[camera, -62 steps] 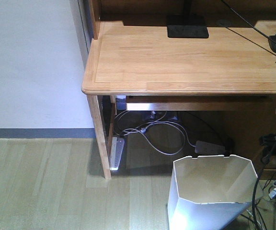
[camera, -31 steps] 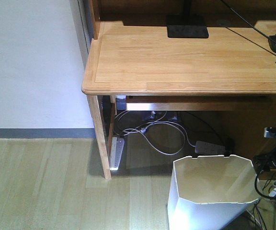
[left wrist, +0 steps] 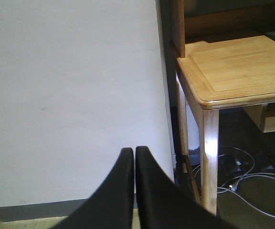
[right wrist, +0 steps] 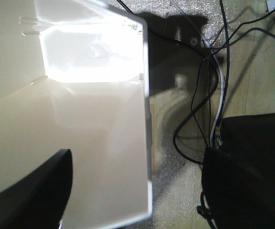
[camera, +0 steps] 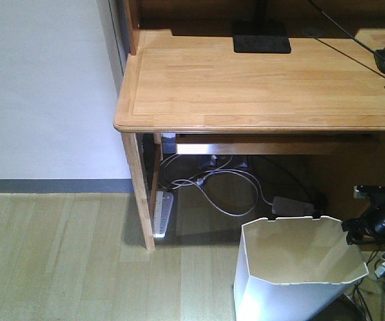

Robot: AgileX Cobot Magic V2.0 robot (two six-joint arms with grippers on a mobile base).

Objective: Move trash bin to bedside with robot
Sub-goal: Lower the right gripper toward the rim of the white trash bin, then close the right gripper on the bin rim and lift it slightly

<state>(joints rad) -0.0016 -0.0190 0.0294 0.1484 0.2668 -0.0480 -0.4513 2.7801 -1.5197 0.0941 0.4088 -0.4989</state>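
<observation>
**A:** Where does everything stand?

**B:** The desk (camera: pixel 246 87) fills the top of the front view. The trash bin (camera: pixel 293 267) stands on the floor (camera: pixel 59 254), just forward of the desk's front edge and toward its right end. It is well to the right of the front-left leg. No bed is in view.

**A:** And the arms?

**B:** The right pincer (camera: pixel 366 224) is at the bin's right rim, spread. One finger (right wrist: pixel 32 191) is inside the bin and the other outside, with the thin wall between them. As far as I can judge, nothing is gripped yet. The left pincer (left wrist: pixel 133 191) is pressed together and empty, pointing at the white wall (left wrist: pixel 70 95) beside the desk's left corner.

**A:** So the step is the grasp?

**B:** I'd say so. Close on a flat panel, not on a corner or notch, and deep enough that the rim cannot slip out. Squeeze gently, since the plastic looks likely to flex. Then draw the bin straight back from the desk's edge, clear of the cables (right wrist: pixel 214 95) lying right of it, so none snag.
</observation>
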